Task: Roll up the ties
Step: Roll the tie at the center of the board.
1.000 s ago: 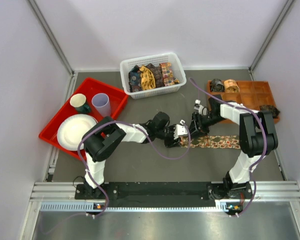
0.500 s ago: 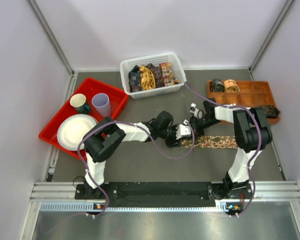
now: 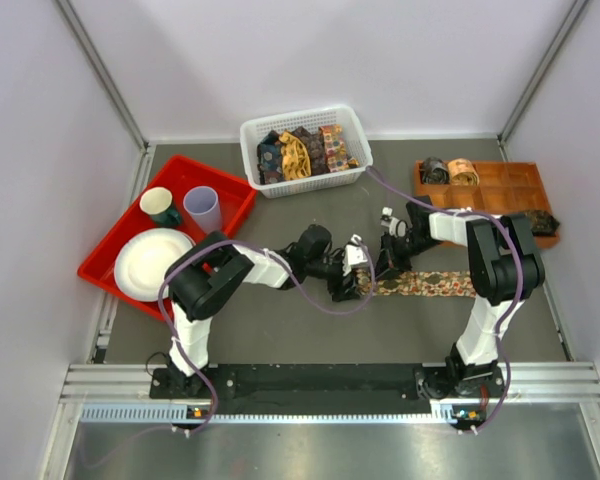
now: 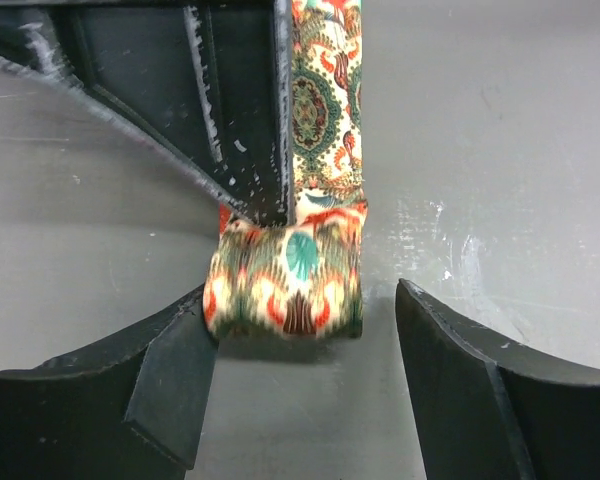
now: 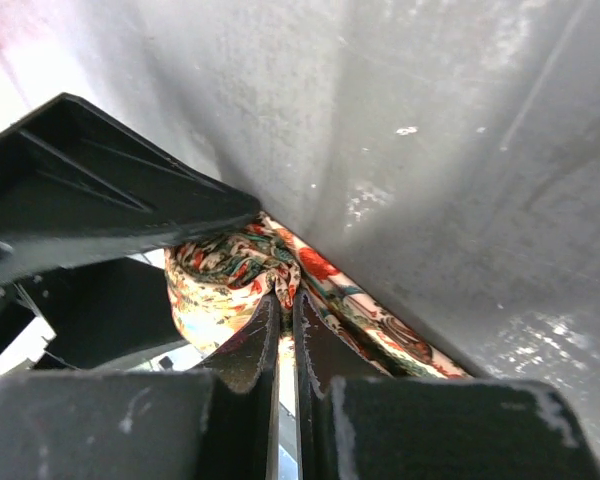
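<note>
On the table seen from above, the tie lay flat, its left end coiled between both arms. At the left wrist, the left gripper stood open astride the coil. At the right wrist, the right gripper was closed, pinching the coil's fold. Light, soft, slippery fabric, probably best held at the coil's core

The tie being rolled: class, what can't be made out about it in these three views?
Top external: the tie's rolled end is mostly hidden under the left pincer and right pincer.
Left wrist: its flat length runs off the top edge.
Right wrist: whether the shut right pincer pinches fabric is unclear.
</note>
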You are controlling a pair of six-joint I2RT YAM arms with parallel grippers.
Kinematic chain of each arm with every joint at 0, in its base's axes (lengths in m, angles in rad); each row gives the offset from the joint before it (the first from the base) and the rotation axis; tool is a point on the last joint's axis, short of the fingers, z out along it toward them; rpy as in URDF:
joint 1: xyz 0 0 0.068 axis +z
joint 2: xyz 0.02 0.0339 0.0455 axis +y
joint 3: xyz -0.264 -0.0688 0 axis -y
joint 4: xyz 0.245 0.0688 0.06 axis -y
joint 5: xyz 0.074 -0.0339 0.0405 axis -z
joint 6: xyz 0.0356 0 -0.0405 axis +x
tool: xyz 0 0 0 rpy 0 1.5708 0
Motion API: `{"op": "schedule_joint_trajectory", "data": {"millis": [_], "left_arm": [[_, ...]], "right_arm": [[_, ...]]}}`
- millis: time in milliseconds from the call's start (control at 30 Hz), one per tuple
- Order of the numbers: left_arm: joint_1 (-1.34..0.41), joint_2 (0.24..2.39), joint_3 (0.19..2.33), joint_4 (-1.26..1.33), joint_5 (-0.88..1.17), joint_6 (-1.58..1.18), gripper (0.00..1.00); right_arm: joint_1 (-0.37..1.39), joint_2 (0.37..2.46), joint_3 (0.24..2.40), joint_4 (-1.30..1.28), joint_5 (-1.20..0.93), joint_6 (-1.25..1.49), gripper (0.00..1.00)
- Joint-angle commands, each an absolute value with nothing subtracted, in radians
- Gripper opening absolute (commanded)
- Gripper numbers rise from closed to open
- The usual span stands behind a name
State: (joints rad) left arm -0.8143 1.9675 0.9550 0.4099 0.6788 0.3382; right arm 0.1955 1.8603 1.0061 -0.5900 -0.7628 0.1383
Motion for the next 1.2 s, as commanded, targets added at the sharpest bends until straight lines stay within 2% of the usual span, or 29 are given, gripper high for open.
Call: {"op": "schedule_joint_trajectory", "data": {"millis": [0,233,333,367,467,533,633,667,767,800,967,1133,1167], "left_arm": [[-0.787,2.049,0.854,0.57,0.764,0.198,0.74],[-0.79,2.144,0.896,0.75,0.827,0.063,0.67],[-0.796,2.161,0.907,0.747,0.821,0.066,0.58],[-0.796,2.155,0.905,0.732,0.815,0.092,0.5],[-0.802,2.109,0.91,0.554,0.749,0.216,0.4],[-0.81,2.085,0.914,0.448,0.697,0.286,0.34],[-0.815,2.053,0.919,0.28,0.609,0.417,0.34],[-0.815,2.043,0.92,0.217,0.579,0.432,0.34],[-0.822,2.039,0.939,0.114,0.523,0.488,0.36],[-0.825,2.037,0.943,0.095,0.511,0.497,0.37],[-0.865,2.051,1.002,0.005,0.446,0.551,0.41],[-0.885,2.077,1.063,-0.08,0.408,0.563,0.42],[-0.887,2.079,1.069,-0.09,0.405,0.564,0.42]], "right_arm": [[0.21,1.882,0.988,-0.543,-0.536,0.08,0.0],[0.224,1.878,0.985,-0.537,-0.489,0.103,0.0],[0.224,1.878,0.989,-0.537,-0.489,0.101,0.0],[0.224,1.878,0.994,-0.54,-0.498,0.101,0.0],[0.224,1.894,1.041,-0.596,-0.538,0.087,0.0],[0.218,1.904,1.074,-0.669,-0.584,0.071,0.08],[0.183,1.867,1.12,-0.747,-0.652,0.049,0.22],[0.173,1.856,1.126,-0.764,-0.694,0.04,0.31],[0.138,1.815,1.137,-0.854,-0.77,0.011,0.46],[0.13,1.806,1.132,-0.864,-0.796,0.008,0.48],[0.124,1.769,1.074,-0.812,-0.938,0.055,0.52],[0.127,1.801,1.043,-0.755,-0.959,0.097,0.49],[0.129,1.805,1.039,-0.747,-0.945,0.098,0.46]]}}
